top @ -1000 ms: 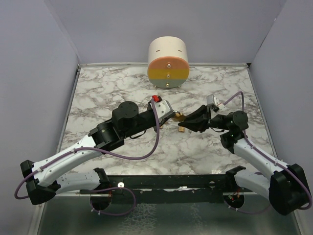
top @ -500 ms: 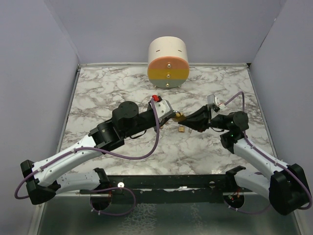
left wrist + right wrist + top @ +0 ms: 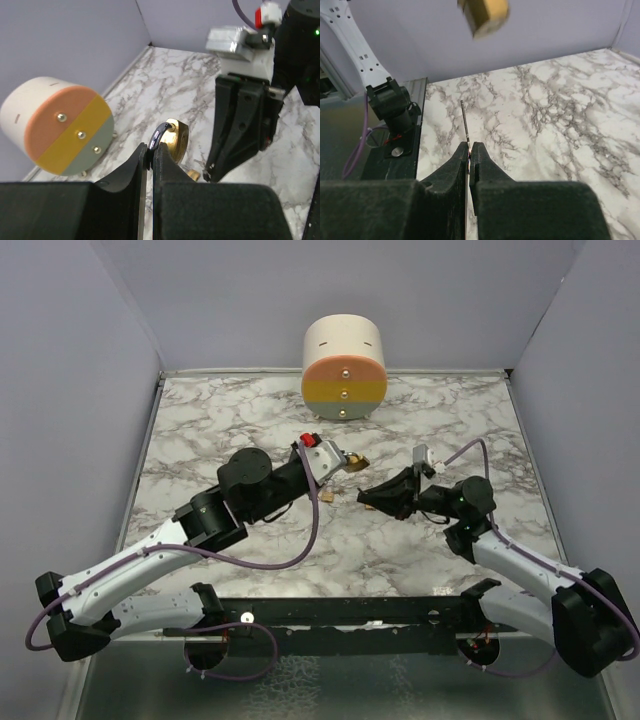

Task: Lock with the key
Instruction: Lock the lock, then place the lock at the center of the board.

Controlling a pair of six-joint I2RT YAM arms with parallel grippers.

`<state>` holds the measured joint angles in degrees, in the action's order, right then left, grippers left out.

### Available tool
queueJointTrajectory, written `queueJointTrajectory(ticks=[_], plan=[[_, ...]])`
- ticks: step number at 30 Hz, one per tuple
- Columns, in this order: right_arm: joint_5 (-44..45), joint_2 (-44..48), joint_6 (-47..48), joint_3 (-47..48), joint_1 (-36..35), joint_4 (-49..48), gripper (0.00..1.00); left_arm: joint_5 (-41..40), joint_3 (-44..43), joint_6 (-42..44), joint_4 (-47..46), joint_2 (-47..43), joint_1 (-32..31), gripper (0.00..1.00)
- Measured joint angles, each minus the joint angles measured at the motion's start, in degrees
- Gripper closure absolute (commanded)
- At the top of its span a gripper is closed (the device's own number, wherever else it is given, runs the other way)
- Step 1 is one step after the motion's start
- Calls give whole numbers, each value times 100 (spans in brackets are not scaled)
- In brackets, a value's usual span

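My left gripper (image 3: 345,459) is shut on the steel shackle (image 3: 158,136) of a brass padlock (image 3: 176,141), which it holds above the table. In the right wrist view the padlock (image 3: 484,14) hangs high, beyond the key's tip. My right gripper (image 3: 364,496) is shut on the key (image 3: 465,125), a thin blade seen edge-on that sticks out ahead of the fingertips (image 3: 469,145). From the left wrist view, a small brass-coloured piece on the table shows near the right gripper's tip, below and right of the padlock, apart from it.
A cream cylinder with an orange, yellow and grey face (image 3: 344,368) stands at the back of the marble table (image 3: 220,430). A small tan piece (image 3: 327,494) lies beneath the left gripper. Grey walls close in both sides and the back. A black rail (image 3: 340,612) runs along the near edge.
The right gripper shut on the key and shifted left and toward me. The left gripper carried the padlock a little farther back and left.
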<state>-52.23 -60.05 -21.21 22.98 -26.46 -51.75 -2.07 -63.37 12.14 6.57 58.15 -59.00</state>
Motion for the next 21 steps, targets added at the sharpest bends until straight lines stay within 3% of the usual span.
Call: queueJointTrajectory(ticks=[10,12,18,21], plan=[[662,-142,184,-195,-286,334,98,-874,-424,280,186,-107,140,100],[925,-87,258,-192,-295,511,98,-918,-306,151,323,-66,522,100],[1714,-37,424,-70,-339,1021,98,-240,511,-332,828,269,2564,100],[2017,-50,450,24,-361,1178,98,223,501,-367,1213,789,2931,100]])
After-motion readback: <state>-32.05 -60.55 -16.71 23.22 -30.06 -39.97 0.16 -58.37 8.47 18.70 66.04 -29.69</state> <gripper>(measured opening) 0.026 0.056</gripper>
